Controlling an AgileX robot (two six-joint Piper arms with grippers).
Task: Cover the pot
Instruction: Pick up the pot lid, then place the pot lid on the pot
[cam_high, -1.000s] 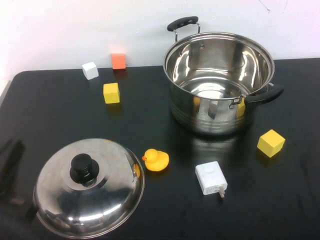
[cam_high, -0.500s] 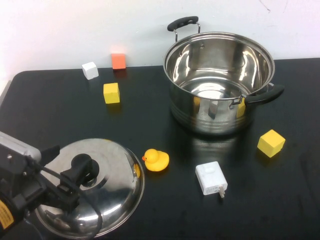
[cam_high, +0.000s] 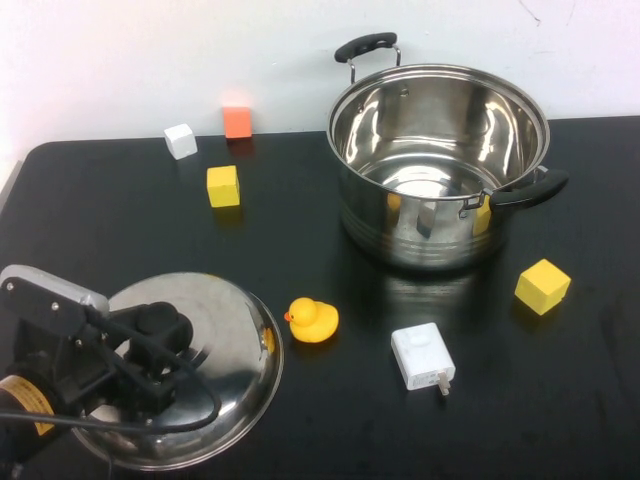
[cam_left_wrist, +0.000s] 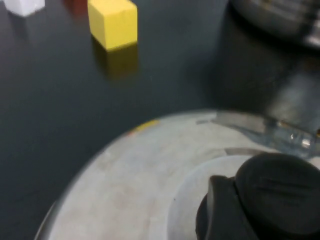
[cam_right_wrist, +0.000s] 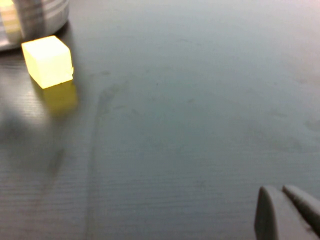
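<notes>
The pot (cam_high: 440, 170) stands open and empty at the back right of the black table, its two black handles at the back and the right. The domed steel lid (cam_high: 225, 345) lies at the front left with its black knob (cam_high: 160, 322) up. My left gripper (cam_high: 158, 338) has come in from the front left and is closed around the knob. In the left wrist view the knob (cam_left_wrist: 282, 192) fills the corner over the lid (cam_left_wrist: 145, 175). My right gripper (cam_right_wrist: 287, 210) is shut and empty over bare table; it does not show in the high view.
A yellow rubber duck (cam_high: 313, 320) sits right of the lid and a white charger (cam_high: 422, 358) lies in front of the pot. One yellow cube (cam_high: 542, 286) sits right of the charger, another (cam_high: 223, 186) at mid left. White (cam_high: 180, 140) and orange (cam_high: 237, 121) cubes stand at the back.
My left arm came into view from the front left, reached over the lid and closed on its knob. The lid has shifted slightly to the left.
</notes>
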